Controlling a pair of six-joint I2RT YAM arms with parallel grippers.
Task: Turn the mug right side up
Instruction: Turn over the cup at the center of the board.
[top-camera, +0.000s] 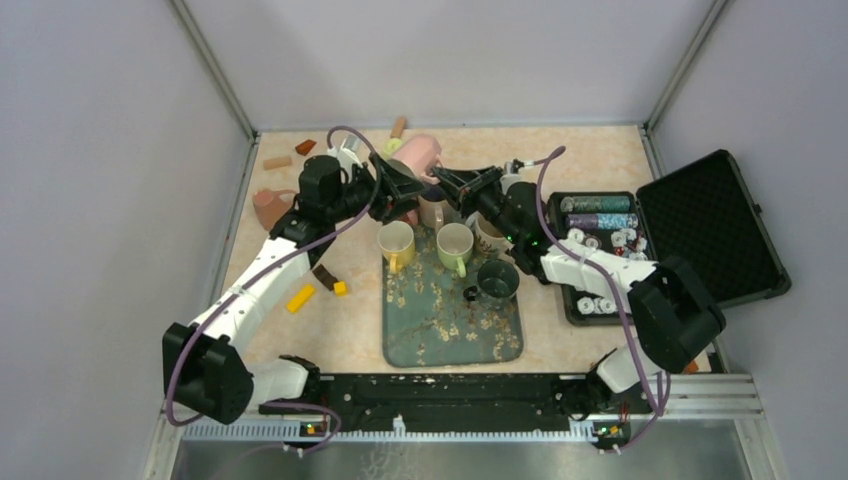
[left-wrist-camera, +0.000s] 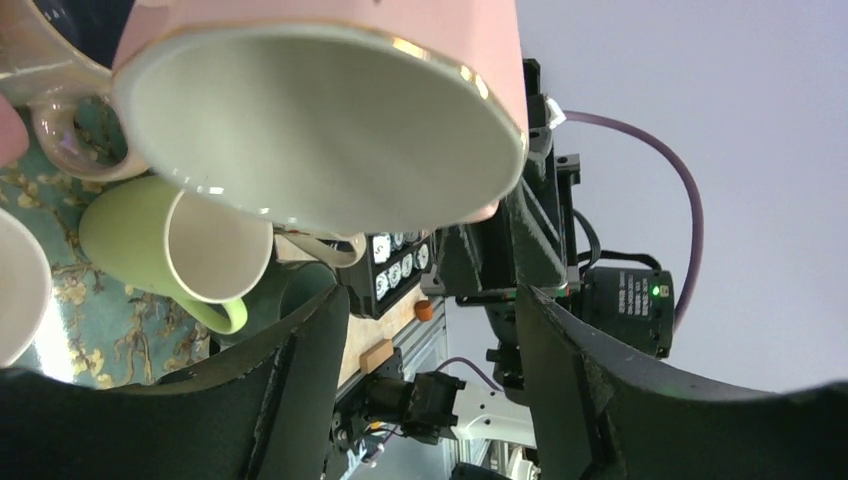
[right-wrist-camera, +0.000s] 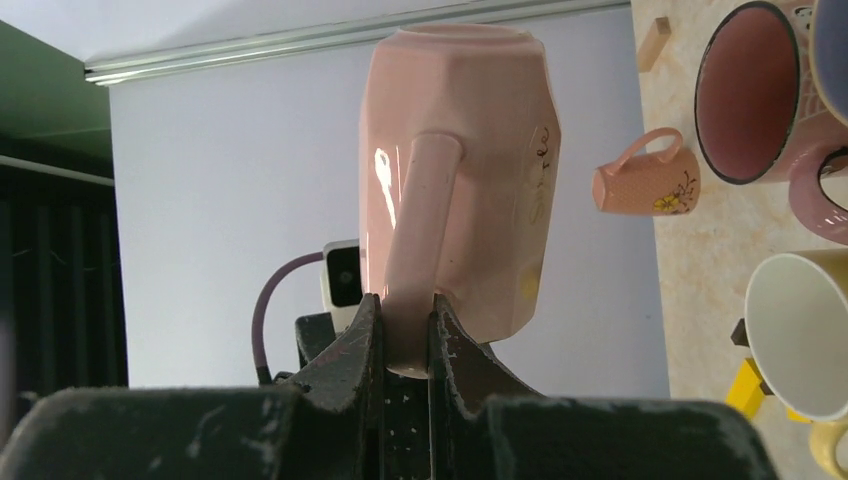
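Well above the far end of the floral tray (top-camera: 440, 330), the pink mug (right-wrist-camera: 460, 170) hangs clear of the table, tipped sideways. The right gripper (right-wrist-camera: 405, 340) pinches its handle tightly between both fingers. The left gripper (left-wrist-camera: 430, 300) gapes wide just short of the mug's mouth, touching nothing that shows. A beige marbled tabletop (top-camera: 590, 160) spreads around the tray, bounded by plain pale grey walls (top-camera: 450, 50). Right of the tray lies an open black case (top-camera: 715, 225). On the tray a yellow mug (top-camera: 396, 243) stands upright.
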